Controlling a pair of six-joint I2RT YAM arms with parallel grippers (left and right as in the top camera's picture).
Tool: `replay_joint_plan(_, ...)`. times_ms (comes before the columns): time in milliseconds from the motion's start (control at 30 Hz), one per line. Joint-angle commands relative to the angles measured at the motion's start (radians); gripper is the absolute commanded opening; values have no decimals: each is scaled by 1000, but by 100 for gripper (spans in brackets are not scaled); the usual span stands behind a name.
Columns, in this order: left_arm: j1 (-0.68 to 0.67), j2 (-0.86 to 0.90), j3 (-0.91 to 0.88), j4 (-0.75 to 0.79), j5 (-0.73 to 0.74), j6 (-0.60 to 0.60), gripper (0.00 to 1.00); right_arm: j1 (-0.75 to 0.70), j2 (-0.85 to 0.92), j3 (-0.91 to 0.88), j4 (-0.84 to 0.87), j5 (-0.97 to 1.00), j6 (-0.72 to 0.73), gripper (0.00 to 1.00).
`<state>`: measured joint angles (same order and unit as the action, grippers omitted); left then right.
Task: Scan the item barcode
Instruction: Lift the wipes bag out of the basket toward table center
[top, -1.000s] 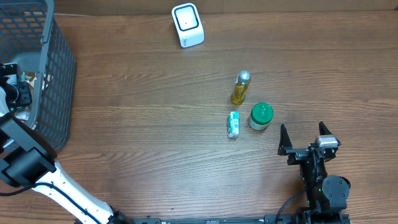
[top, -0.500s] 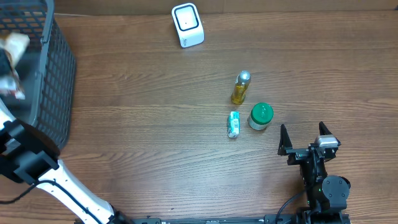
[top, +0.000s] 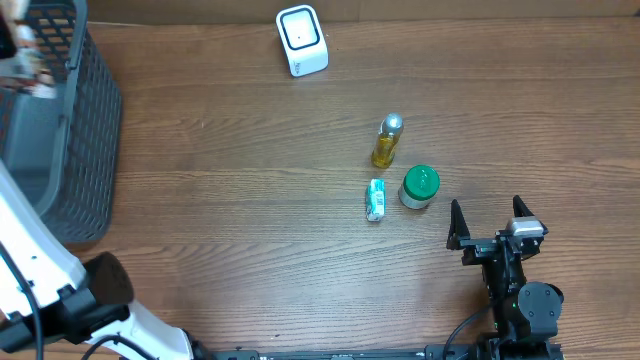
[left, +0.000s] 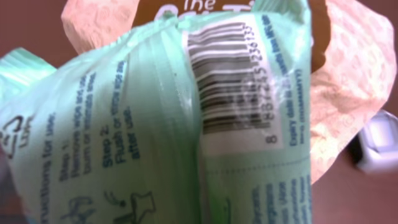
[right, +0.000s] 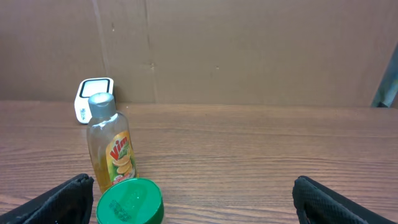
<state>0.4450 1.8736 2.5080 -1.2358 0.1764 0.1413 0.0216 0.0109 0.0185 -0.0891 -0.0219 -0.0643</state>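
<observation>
Far left, the dark mesh basket (top: 90, 120) sits at the table's (top: 230, 230) edge. The left gripper (top: 18, 50) is up over its top corner, clamped on a mint-green wipes packet (left: 155, 124). The wrist cam is basically all packet, barcode (left: 227, 81) facing the lens, the fingers themselves hidden. The white scanner (top: 301, 40) stands at the far edge, well apart. Mid-table there's a small green carton (top: 376, 200), yellow bottle (top: 387, 142) and green-lidded jar (top: 419, 186), bunched close. Far right, the right gripper (top: 487, 207) rests with jaws spread wide, holding nothing.

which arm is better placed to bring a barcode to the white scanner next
Left. The left gripper is shut on the green packet, barcode showing, over the basket. The right gripper is open and empty beside the jar.
</observation>
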Motion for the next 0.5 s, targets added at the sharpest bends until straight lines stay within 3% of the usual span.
replay_joint_plan(0, -115, -24, 14, -98, 39, -81, 32, 5, -6, -11, 7, -3, -3, 100)
replay_joint_plan(233, -359, 23, -63, -268, 37, -161, 33, 5, -6, -11, 7, -3, -3, 100)
replay_joint_plan(467, -605, 71, -337, -201, -23, -289, 30, 5, -6, -11, 7, -3, -3, 100)
